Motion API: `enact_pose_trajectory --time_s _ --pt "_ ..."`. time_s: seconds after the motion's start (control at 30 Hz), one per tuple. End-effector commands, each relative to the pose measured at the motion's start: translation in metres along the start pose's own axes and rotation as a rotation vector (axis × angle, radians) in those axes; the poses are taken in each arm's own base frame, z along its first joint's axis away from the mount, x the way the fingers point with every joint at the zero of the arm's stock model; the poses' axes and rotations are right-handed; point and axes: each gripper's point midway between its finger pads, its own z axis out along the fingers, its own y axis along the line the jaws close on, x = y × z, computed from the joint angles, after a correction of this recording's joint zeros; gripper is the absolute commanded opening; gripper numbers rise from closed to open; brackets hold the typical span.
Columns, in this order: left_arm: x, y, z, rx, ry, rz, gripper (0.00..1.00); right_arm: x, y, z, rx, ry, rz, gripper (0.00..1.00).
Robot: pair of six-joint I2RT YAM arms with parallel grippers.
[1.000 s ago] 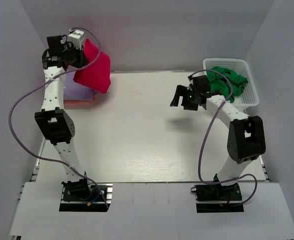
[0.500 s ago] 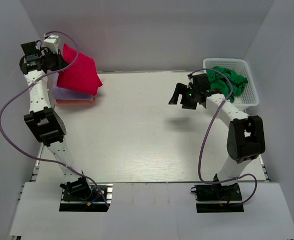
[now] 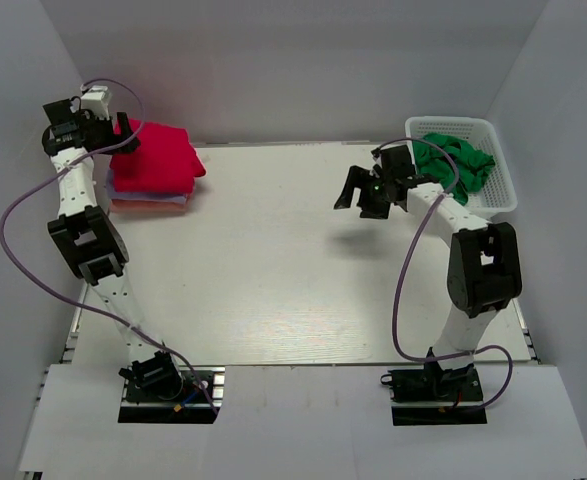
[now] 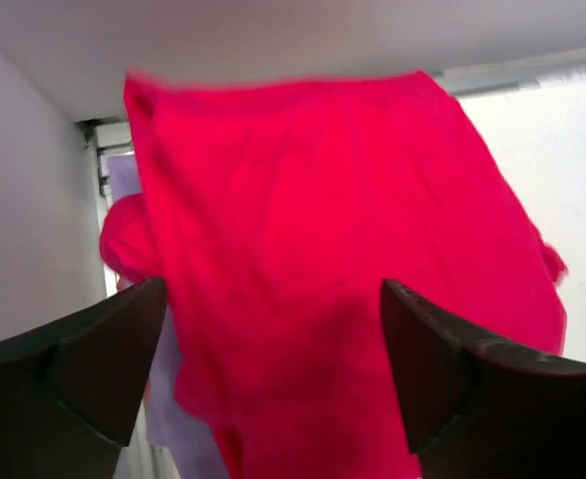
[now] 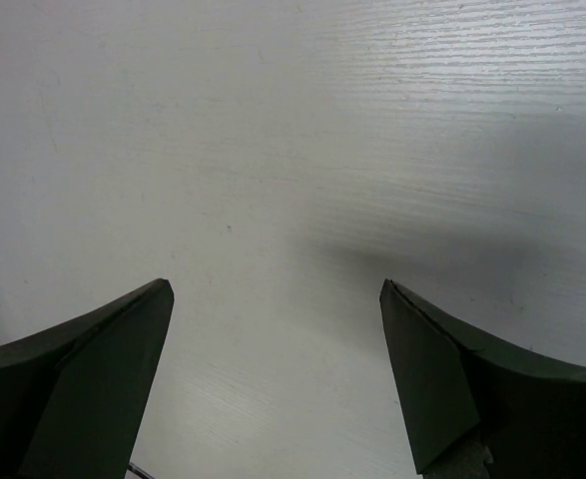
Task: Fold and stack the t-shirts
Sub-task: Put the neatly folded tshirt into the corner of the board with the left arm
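Hovering at the far-left corner, the left tool (image 4: 273, 296) is spread wide at the red t-shirt (image 3: 158, 158), which tops the lavender t-shirt (image 4: 188, 439) and peach t-shirt (image 3: 151, 207). Rightward, the right tool (image 5: 276, 289), also spread, hangs above the worktop (image 3: 273, 270) near the basket (image 3: 500, 197) holding the green t-shirt (image 3: 453, 160).

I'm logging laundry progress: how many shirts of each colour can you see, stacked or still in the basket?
Red shirt: 1, on top
Lavender shirt: 1, under the red
Peach shirt: 1, lowest
Green shirt: 1 bundle in the basket; whether it is more than one cannot be told
Total: 4 visible
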Motion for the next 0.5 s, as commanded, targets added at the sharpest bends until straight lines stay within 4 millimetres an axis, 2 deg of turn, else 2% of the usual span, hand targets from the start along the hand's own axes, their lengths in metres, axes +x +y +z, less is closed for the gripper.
enact_pose_trajectory --time_s 0.0,0.1,0.17,0.2,0.27,0.3,0.37,0.43,0.47 --pt "-0.042 0.02 -0.021 -0.141 -0.103 -0.018 1.0 -0.01 0.012 -0.002 -0.03 -0.004 -0.005 0.9" --pt "-0.048 0.025 -0.026 -0.19 -0.116 -0.086 1.0 -0.01 0.015 0.0 -0.044 -0.002 -0.007 0.9" --pt "-0.06 0.024 -0.034 -0.208 -0.151 -0.107 1.0 -0.008 0.016 0.001 -0.052 0.001 -0.011 0.9" --pt "-0.054 0.023 -0.031 -0.205 -0.139 -0.128 1.0 -0.007 0.016 -0.001 -0.054 0.001 -0.014 0.9" --pt "-0.057 0.011 -0.031 -0.171 -0.144 -0.138 1.0 -0.008 0.019 -0.004 -0.067 -0.013 -0.027 0.9" --pt "-0.064 0.007 -0.038 -0.172 -0.157 -0.142 1.0 -0.009 0.02 -0.005 -0.069 -0.018 -0.031 0.9" --pt "-0.066 0.0 -0.037 -0.17 -0.157 -0.158 1.0 -0.009 0.022 -0.011 -0.068 -0.032 -0.044 0.9" --pt "-0.074 -0.014 -0.044 -0.148 -0.168 -0.201 1.0 -0.008 0.02 -0.012 -0.062 -0.035 -0.05 0.9" --pt "-0.075 -0.016 -0.047 -0.147 -0.17 -0.217 1.0 -0.012 0.023 -0.02 -0.068 -0.057 -0.059 0.9"
